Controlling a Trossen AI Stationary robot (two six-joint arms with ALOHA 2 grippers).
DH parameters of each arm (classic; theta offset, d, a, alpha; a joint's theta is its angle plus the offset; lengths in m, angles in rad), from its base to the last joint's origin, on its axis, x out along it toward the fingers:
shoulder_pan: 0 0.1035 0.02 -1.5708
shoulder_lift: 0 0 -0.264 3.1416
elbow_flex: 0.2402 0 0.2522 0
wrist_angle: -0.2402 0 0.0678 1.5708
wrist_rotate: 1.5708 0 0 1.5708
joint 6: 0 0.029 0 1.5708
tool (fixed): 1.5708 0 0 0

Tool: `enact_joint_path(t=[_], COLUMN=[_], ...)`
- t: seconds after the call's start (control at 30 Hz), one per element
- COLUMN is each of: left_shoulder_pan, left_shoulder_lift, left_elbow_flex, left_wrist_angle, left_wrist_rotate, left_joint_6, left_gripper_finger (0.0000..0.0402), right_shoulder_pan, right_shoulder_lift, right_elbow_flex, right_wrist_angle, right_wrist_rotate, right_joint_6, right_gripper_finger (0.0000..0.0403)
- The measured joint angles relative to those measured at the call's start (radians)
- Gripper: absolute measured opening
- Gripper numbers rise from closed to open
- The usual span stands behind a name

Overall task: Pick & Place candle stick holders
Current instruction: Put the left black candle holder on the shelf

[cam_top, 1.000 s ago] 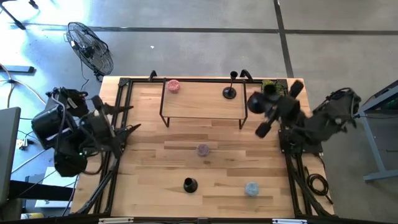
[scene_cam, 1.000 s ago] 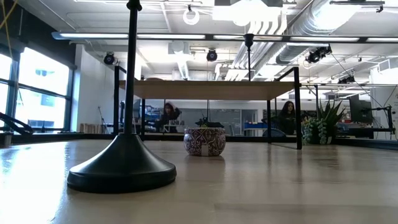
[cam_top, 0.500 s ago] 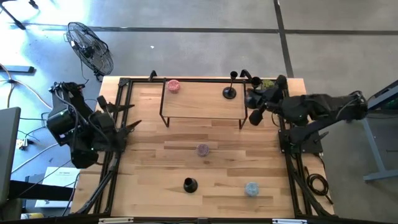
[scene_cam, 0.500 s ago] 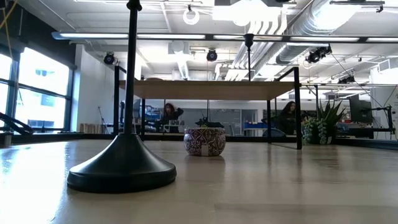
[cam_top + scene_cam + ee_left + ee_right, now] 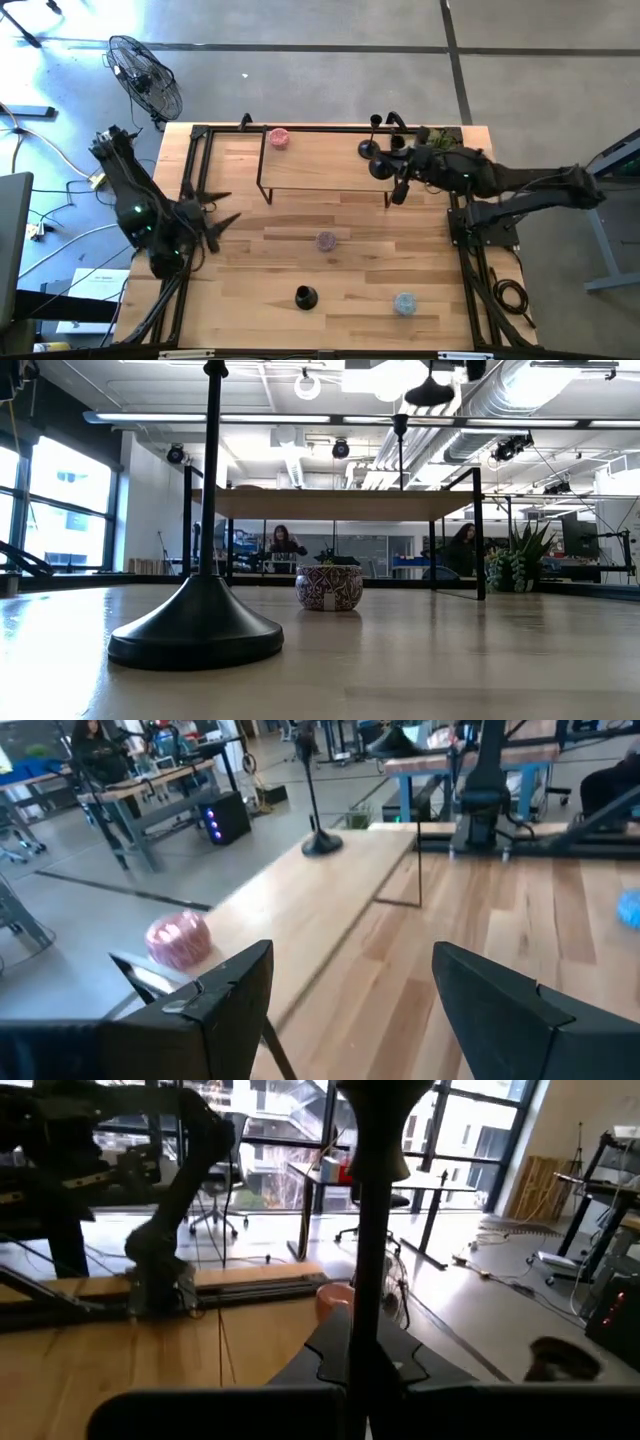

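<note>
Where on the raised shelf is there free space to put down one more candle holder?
The shelf is bare in its middle, between the pink candle and the standing candle holder. Its right end is crowded: the right gripper holds a second holder there. The left gripper is moving down at the table's left side.

A raised wooden shelf (image 5: 320, 160) stands at the far edge of the wooden bench (image 5: 250, 270), carrying a black candle stick holder (image 5: 368, 149); another black holder (image 5: 305, 297) sits near the front edge.
</note>
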Motion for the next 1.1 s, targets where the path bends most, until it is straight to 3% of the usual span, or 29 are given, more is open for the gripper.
enact_joint_path(t=[0.2,0.53,0.9,1.1], left_shoulder_pan=[0.0,0.0,0.0,0.0], left_shoulder_lift=[-0.002,-0.009,-0.009,-0.009], left_elbow_flex=[-0.115,-0.12,-0.12,-0.12], left_wrist_angle=[0.157,0.163,0.139,0.143], left_wrist_rotate=[-0.038,-0.054,-0.05,-0.02], left_joint_6=[-0.003,0.0,0.001,-0.002], left_gripper_finger=[0.0269,0.0269,0.0269,0.0269], right_shoulder_pan=[-0.117,-0.252,-0.265,-0.264], right_shoulder_lift=[0.068,0.158,0.167,0.166], right_elbow_flex=[-0.006,-0.006,-0.172,-0.192], right_wrist_angle=[0.012,0.036,0.261,0.261], right_wrist_rotate=[-0.088,-0.309,-0.312,-0.291], right_joint_6=[-0.006,0.072,0.109,0.107], right_gripper_finger=[0.0,0.0,0.0,0.0])
